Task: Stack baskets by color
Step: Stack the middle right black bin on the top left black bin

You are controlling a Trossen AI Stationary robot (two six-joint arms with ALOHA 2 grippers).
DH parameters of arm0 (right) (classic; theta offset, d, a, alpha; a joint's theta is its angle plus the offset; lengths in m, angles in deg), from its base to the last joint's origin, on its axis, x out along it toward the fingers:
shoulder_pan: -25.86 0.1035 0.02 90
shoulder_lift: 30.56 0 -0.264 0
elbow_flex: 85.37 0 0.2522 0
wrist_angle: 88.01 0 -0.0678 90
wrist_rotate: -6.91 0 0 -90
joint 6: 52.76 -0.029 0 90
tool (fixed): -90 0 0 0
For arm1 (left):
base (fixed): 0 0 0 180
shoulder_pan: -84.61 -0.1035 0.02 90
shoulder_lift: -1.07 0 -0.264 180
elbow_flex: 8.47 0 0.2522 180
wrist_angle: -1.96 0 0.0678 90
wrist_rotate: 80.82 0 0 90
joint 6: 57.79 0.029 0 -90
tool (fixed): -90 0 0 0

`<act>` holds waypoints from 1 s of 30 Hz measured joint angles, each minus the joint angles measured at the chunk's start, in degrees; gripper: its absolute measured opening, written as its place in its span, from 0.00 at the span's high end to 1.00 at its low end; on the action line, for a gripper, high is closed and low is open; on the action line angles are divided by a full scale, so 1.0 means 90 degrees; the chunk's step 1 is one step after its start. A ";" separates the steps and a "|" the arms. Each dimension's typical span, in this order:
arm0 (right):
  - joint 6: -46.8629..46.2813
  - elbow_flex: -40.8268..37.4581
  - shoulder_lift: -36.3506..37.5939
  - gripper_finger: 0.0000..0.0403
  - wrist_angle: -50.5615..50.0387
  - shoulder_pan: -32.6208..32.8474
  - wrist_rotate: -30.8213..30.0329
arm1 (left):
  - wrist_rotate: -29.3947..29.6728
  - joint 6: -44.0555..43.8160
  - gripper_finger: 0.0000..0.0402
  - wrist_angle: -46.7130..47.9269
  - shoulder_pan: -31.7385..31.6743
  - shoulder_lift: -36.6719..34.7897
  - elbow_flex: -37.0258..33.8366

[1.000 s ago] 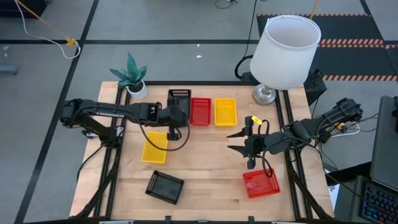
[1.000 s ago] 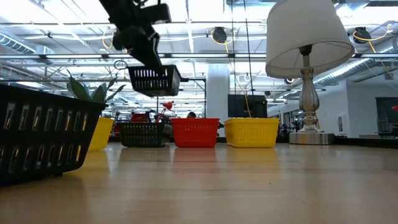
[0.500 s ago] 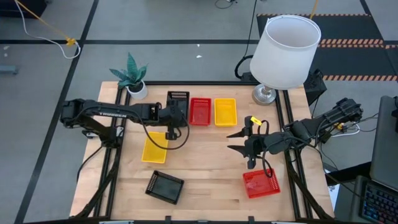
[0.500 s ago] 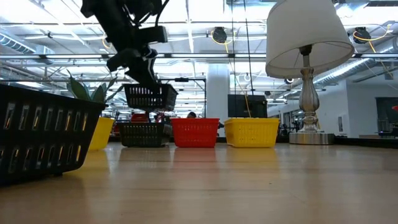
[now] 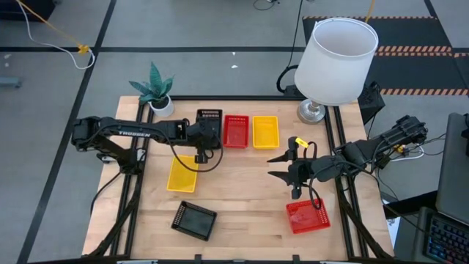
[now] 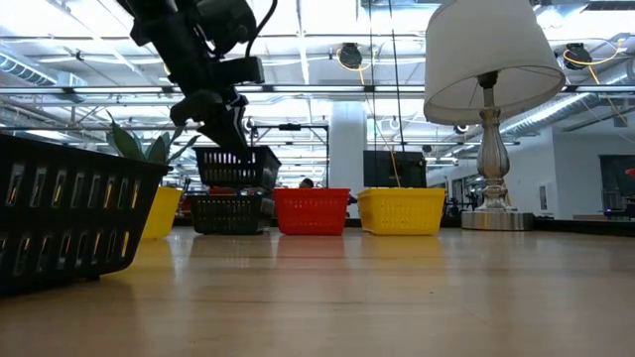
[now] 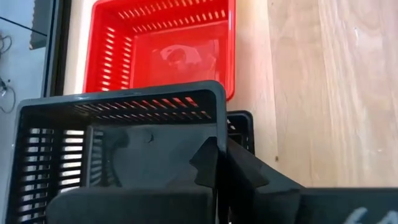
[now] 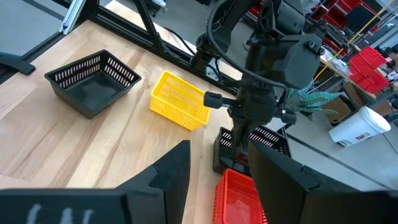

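My left gripper (image 6: 220,117) is shut on a black basket (image 6: 236,166), which hangs just above a second black basket (image 6: 228,213) standing on the table in the far row. A red basket (image 5: 235,130) and a yellow basket (image 5: 265,130) stand to the right of them in that row. Another yellow basket (image 5: 182,173), a black basket (image 5: 194,220) and a red basket (image 5: 307,216) lie singly nearer the front. My right gripper (image 5: 282,167) hovers open above the table's right half, touching nothing. My left gripper holds the black basket by one wall's rim (image 7: 216,134) close to a corner, one finger (image 7: 208,163) inside and the other outside. The fingers slant down from the table's near left. The basket hangs clear, nearly level, open side up, over the lower black basket's corner (image 7: 244,124).
A white lamp (image 5: 333,62) stands at the far right corner and a small potted plant (image 5: 155,92) at the far left. Bare wood lies in the table's middle between the loose baskets. A black frame rail (image 5: 331,132) runs along each side.
My left gripper has sunk with the black basket, staying shut. The basket, earlier well above the far row and tilted, now hangs nearly level just over the black basket on the table. My right arm has kept still.
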State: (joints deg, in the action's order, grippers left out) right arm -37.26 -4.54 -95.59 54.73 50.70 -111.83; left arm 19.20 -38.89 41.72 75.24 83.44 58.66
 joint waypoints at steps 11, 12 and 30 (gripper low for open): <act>-0.0004 0.0000 0.0000 0.62 -0.0002 0.0000 0.0024 | -0.0166 -0.0066 0.95 0.0122 -0.0019 0.0000 0.0002; -0.0005 0.0000 0.0000 0.62 -0.0002 0.0000 0.0024 | -0.0176 -0.0067 0.96 0.0170 -0.0042 0.0000 0.0002; -0.0005 0.0000 -0.0002 0.62 -0.0002 0.0000 0.0027 | -0.0228 -0.0043 0.96 0.0333 -0.0178 0.0000 0.0002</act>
State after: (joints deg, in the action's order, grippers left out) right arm -37.30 -4.54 -95.61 54.70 50.70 -111.59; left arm 17.15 -39.28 44.72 73.64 83.44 58.68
